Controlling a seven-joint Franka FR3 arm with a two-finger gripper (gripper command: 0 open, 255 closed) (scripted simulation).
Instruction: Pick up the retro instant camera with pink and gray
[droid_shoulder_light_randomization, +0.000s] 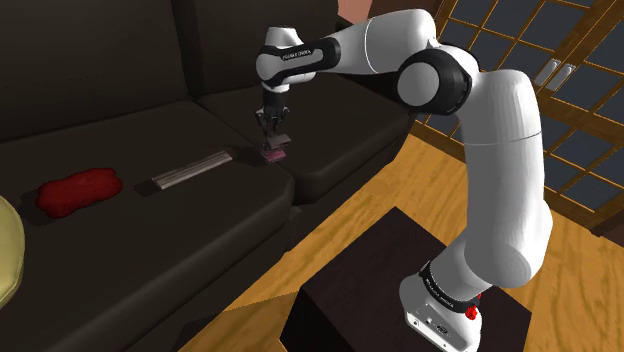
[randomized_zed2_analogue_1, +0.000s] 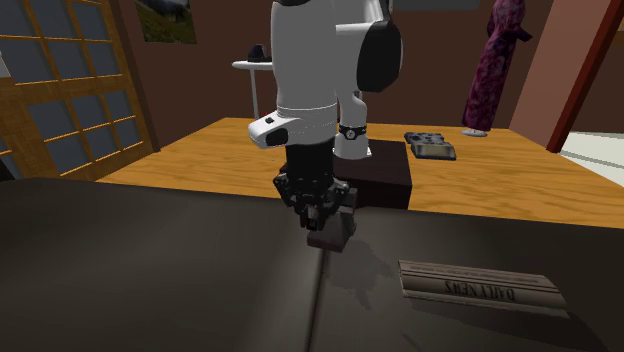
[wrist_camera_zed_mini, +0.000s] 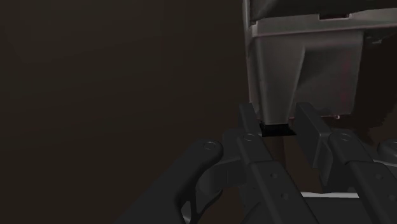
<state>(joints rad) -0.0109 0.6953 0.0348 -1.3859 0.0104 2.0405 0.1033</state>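
Two black fingers of the tool stand narrow, pressed against either side of a slim grey part of the instant camera, so I judge the tool to be holding it. The camera is on the seat of the dark sofa, at the seam between two cushions and close to the front edge. In the shoulder view it lies just right of a long, flat folded paper and well right of a red lumpy thing.

As for handling, it looks like a small, boxy, rigid shell, probably light, and it should not flex under the fingers. Its faces look smooth and hard, so it could slip. The part now between the fingers tapers, which may let it slide out as the arm rises. The safer hold is across two flat, parallel sides of the main body, low and near the middle, clear of any lens or flap, since those are likely the delicate parts. The soft cushion beneath may also let it tilt if it is pushed.

Much is hard to read. The tool covers the camera's upper side in both exterior views, and the pink shows as no more than a faint tint in the shoulder view. The wrist view is dim, and the picture's edge cuts off the far part of the body. I cannot tell which face carries the lens, nor whether the base rests on the cushion or is just clear of it.
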